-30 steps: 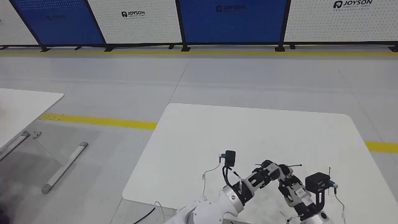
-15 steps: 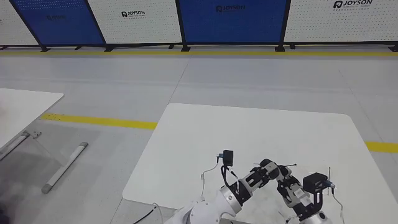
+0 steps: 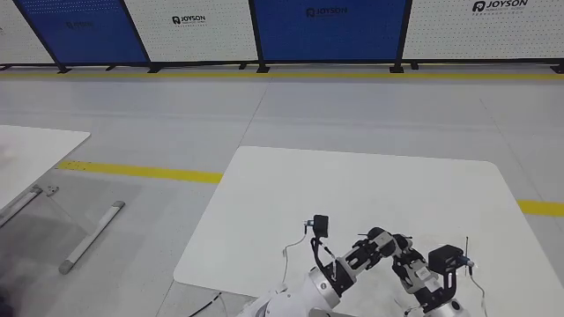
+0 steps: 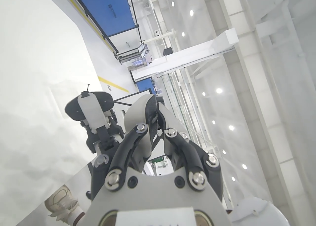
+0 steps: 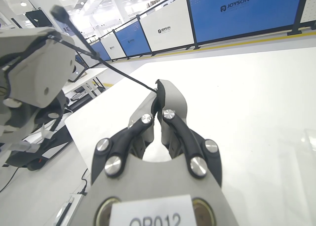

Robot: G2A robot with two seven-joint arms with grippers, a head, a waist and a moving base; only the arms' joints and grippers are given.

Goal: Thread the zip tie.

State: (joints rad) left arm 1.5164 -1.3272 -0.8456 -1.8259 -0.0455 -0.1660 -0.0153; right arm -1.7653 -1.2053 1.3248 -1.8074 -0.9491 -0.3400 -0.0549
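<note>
Surface: a white rectangular table top with rounded corners (image 3: 352,185). In the top view both arms come in over its 6 o'clock edge.

Left gripper: the grey-and-black left gripper (image 4: 155,113) is held in the air above the surface. Its dark-padded fingers (image 4: 138,111) are pressed together. In the right wrist view one strand of the tie runs to them, so they seem to nip it, though the contact itself is hard to make out.

Right gripper: the matching grey-and-black right gripper (image 5: 157,93) also has its fingers pressed together. They pinch the tie close to one end, and a short stub pokes out past the fingertips.

Zip tie: a thin black plastic zip tie (image 5: 95,56) hangs clear of the surface, stretched between the two grippers. Its small square head stands free beyond the left gripper. A second strand meets the main one about midway along.

Meeting place: in the top view the grippers are nearly tip to tip toward 6 o'clock of the surface, with the left gripper at 9 o'clock of the right gripper.

Background: a fence of blue and white perforated panels (image 3: 326,13) runs along 12 o'clock. A yellow floor line (image 3: 141,172) and a second white table (image 3: 35,154) lie at 9 o'clock, well apart from the surface.
</note>
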